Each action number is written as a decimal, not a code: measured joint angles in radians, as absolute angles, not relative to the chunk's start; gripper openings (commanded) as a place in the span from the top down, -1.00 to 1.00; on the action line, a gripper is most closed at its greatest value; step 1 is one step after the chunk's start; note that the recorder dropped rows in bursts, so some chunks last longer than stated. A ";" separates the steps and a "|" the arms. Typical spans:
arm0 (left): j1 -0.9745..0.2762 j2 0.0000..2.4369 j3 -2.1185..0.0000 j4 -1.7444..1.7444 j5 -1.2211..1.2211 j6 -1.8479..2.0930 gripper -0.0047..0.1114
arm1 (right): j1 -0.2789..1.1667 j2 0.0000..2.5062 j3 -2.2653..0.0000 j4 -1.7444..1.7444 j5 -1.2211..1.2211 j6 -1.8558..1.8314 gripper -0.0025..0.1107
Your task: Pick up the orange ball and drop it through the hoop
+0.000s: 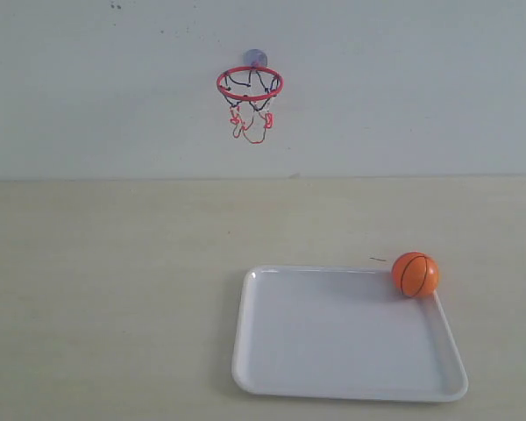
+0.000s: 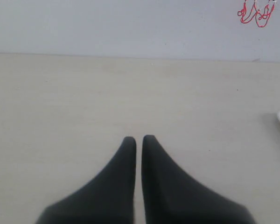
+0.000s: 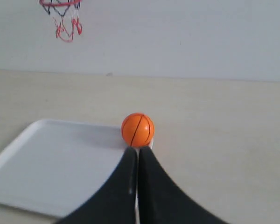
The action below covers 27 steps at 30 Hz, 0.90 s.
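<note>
Orange ball (image 1: 415,274) sits at the corner of the white tray (image 1: 333,351), on the hoop (image 1: 250,83) side and the right arm's side, touching the rim. Right gripper (image 3: 136,150): jaws pressed together, empty, ball straight ahead just past the tips. Left gripper (image 2: 139,138): jaws likewise together, well off the tray's other side. Right arm is nearer and must spread first. The ball is round, so no axis matters.

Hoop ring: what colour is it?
The hoop ring is red; the exterior view shows it best.
</note>
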<state>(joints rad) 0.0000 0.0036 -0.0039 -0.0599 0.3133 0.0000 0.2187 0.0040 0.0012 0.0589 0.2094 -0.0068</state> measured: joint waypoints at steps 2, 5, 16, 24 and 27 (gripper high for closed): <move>0.000 0.004 -0.004 -0.060 0.313 0.000 0.85 | 0.219 0.004 0.001 0.059 0.115 -0.007 0.96; 0.000 0.004 -0.004 -0.060 0.313 0.000 0.85 | 0.219 0.004 0.001 0.059 -0.033 -0.007 0.96; 0.000 0.004 -0.004 -0.060 0.313 0.000 0.85 | 0.219 0.004 0.001 0.067 -0.608 -0.031 0.96; 0.000 0.004 -0.004 -0.060 0.313 0.000 0.85 | 0.219 0.070 -0.273 0.426 -0.231 -0.507 0.96; 0.000 0.004 -0.004 -0.060 0.313 0.000 0.85 | 0.219 0.342 -0.444 0.608 0.064 -0.653 0.96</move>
<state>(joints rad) 0.0000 0.0036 -0.0039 -0.0599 0.3133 0.0000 0.2187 0.3422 -0.4442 0.6078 0.0639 -0.6533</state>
